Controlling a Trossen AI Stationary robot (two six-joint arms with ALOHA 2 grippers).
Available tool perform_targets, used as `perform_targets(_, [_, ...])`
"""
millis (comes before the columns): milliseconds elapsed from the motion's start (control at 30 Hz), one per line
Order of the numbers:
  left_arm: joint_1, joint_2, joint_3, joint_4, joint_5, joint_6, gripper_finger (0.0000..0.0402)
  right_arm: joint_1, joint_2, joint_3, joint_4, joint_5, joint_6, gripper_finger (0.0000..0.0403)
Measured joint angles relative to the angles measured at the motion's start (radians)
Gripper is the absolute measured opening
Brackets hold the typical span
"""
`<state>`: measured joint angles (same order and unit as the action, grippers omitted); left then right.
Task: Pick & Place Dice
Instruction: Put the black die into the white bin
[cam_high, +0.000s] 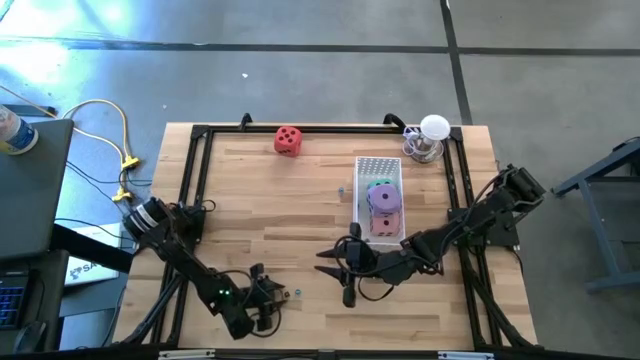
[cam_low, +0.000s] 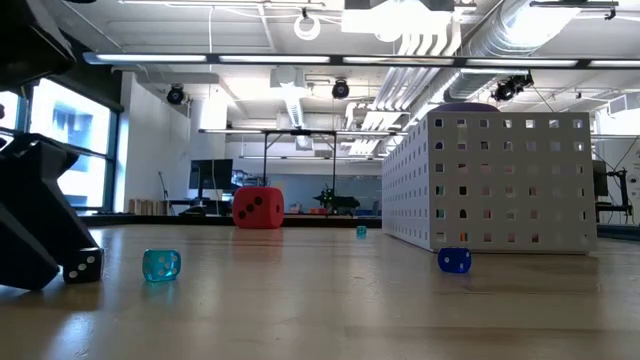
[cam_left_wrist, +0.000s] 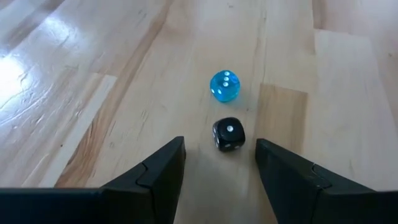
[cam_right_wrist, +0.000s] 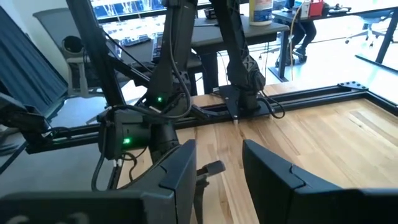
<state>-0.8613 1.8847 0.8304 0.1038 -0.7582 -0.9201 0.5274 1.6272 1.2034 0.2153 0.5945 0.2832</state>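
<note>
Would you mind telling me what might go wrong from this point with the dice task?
The left gripper sits low with open jaws at a tiny black die and blue die; it may grab the wrong one. The red die lies alone at the far edge, a long reach. The white basket already looks crowded.

A small black die (cam_left_wrist: 229, 134) lies on the wooden tabletop (cam_left_wrist: 93, 112) just ahead of the left fingers, in line with the gap between them, and a small translucent blue die (cam_left_wrist: 224, 86) sits just beyond it. A white perforated box (cam_high: 378, 172) stands just beyond the right fingers, with a darker blue small die (cam_low: 454, 260) before its wall. A clear glass object (cam_high: 428, 139) stands past the box, at the tabletop's far corner. A yellow cable (cam_high: 112, 120) trails on the floor.
</note>
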Motion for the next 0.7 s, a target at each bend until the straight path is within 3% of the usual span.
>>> perform_targets(700, [-0.014,0.029,-0.002,0.028,-0.057,0.03,0.0193,0.0,0.0,0.0,-0.001,-0.047,0.0,0.0121])
